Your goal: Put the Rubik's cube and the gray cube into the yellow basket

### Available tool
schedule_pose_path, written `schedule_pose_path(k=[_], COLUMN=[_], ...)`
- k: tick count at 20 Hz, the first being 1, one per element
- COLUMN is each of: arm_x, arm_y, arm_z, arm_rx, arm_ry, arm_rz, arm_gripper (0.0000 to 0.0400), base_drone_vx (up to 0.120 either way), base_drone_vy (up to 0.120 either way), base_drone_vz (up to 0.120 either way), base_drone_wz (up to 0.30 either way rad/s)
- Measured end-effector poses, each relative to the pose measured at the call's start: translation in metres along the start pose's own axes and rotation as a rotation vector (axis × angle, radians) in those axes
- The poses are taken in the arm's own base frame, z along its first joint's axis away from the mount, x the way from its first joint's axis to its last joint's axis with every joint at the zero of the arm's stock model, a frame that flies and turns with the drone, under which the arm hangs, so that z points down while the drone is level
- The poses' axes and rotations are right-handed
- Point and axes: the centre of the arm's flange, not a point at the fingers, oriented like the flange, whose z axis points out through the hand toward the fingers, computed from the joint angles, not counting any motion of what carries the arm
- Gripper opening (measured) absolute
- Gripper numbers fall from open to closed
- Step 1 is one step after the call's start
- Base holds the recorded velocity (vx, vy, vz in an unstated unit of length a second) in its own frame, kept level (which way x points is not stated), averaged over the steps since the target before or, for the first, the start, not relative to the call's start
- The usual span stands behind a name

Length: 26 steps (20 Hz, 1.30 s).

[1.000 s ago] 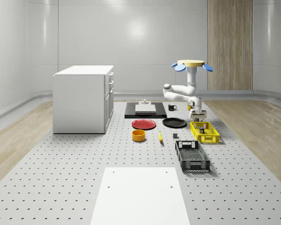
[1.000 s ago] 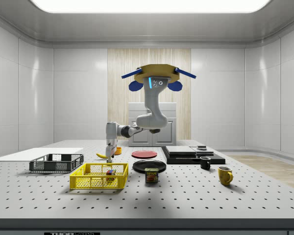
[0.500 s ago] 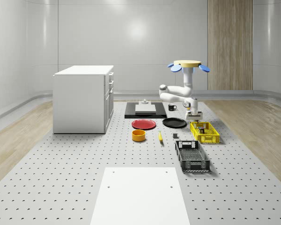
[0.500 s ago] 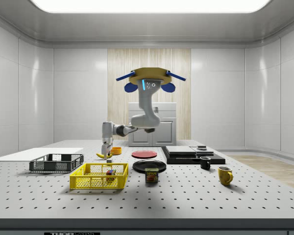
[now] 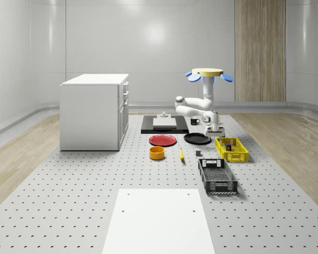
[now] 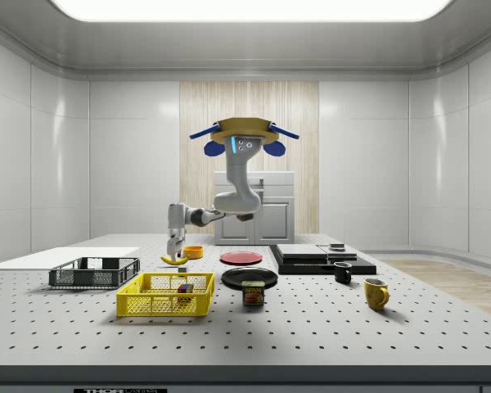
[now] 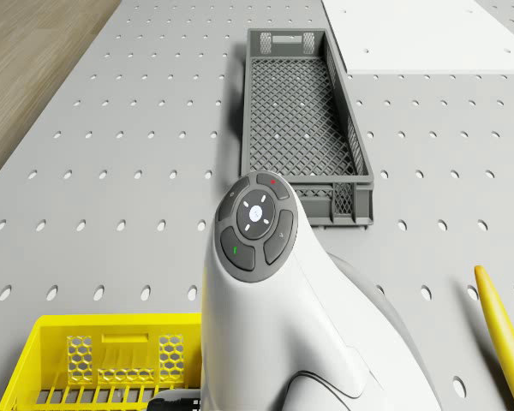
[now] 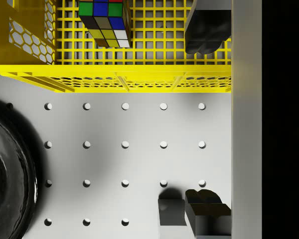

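The Rubik's cube [image 8: 105, 22] lies inside the yellow basket [image 8: 114, 79], also seen as the Rubik's cube [image 6: 184, 288] in the basket [image 6: 165, 304]. A small gray block [image 5: 162, 114] sits on the table beside the basket. The drone [image 5: 206, 74] hovers over the table near the black plate [image 5: 197, 138]. Its arm hangs down and holds the gripper [image 5: 214, 129] low beside the basket [image 5: 231, 150], over bare table between basket and plate. The gripper [image 8: 207, 124] is open, and both fingertips show with nothing held.
A black mesh crate [image 7: 304, 120] lies nearby, next to a banana [image 7: 505, 334]. A red plate [image 5: 162, 139], an orange bowl [image 5: 157, 153], a can [image 6: 254, 293], a black mug [image 6: 342, 272] and a yellow mug [image 6: 376, 292] stand on the table. A white cabinet [image 5: 95, 111] rises at the whole-scene view's left.
Drone and arm have drifted to the whole-scene view's left; the gripper went from above the basket to beside it, near the black plate. The Rubik's cube stayed in the basket.
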Motion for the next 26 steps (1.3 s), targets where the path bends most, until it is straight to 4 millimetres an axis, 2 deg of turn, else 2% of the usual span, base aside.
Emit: schedule_pose_path(k=[9,22,26], arm_x=[0.0000,0.0000,0.0000], arm_y=[0.0000,0.0000,0.0000], arm_z=[0.0000,0.0000,0.0000], arm_rx=[0.000,0.000,0.000], arm_ry=[0.000,0.000,0.000], arm_rz=[0.000,0.000,0.000], arm_gripper=[0.0400,0.0400,0.0400], base_drone_vx=[0.000,0.000,0.000], base_drone_vy=[-0.120,-0.120,-0.120], base_drone_vz=[-0.004,-0.108,-0.050], base_drone_wz=[0.000,0.000,0.000])
